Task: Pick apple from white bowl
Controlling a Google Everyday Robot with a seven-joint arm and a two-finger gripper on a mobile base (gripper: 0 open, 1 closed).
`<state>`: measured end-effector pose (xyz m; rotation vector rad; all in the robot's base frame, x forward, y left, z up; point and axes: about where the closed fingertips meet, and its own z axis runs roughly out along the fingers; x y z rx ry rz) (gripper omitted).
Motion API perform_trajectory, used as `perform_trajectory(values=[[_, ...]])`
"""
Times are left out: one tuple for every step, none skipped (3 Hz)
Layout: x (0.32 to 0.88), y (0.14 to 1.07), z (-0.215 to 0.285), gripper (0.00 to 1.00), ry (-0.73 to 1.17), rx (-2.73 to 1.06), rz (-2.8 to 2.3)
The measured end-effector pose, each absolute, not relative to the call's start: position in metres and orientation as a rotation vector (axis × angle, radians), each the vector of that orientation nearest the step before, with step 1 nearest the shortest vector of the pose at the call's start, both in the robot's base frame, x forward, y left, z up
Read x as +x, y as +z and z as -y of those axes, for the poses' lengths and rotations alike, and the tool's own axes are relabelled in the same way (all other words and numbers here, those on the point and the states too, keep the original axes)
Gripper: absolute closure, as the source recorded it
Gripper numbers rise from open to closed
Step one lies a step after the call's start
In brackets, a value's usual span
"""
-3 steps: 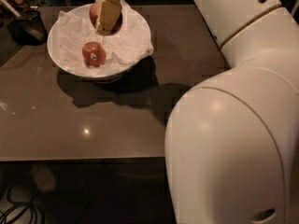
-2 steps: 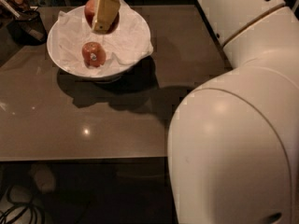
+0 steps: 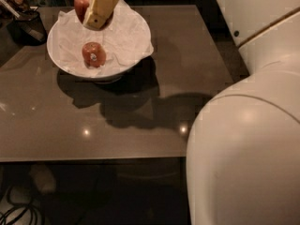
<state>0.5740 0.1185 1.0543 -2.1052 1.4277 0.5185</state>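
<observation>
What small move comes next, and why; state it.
Likely lift straight up: the gripper, at the view's top, is shut on the apple, high over the far side of the white bowl, with the stickered apple lying below.

The dark, shiny bench [image 3: 187,69] carries a big white bowl [image 3: 75,71] on its far left part. A small dark basket [image 3: 28,26] sits just left of the bowl, at the bench's edge. The pincer [image 3: 91,11] hangs above the bowl's far side, gripping the apple [image 3: 80,3].
</observation>
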Motion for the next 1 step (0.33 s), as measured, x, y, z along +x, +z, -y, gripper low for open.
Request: perform_trajectory(values=[[0.5808, 1.0564, -0.1267, 1.00, 0.512, -2.075, -1.418]])
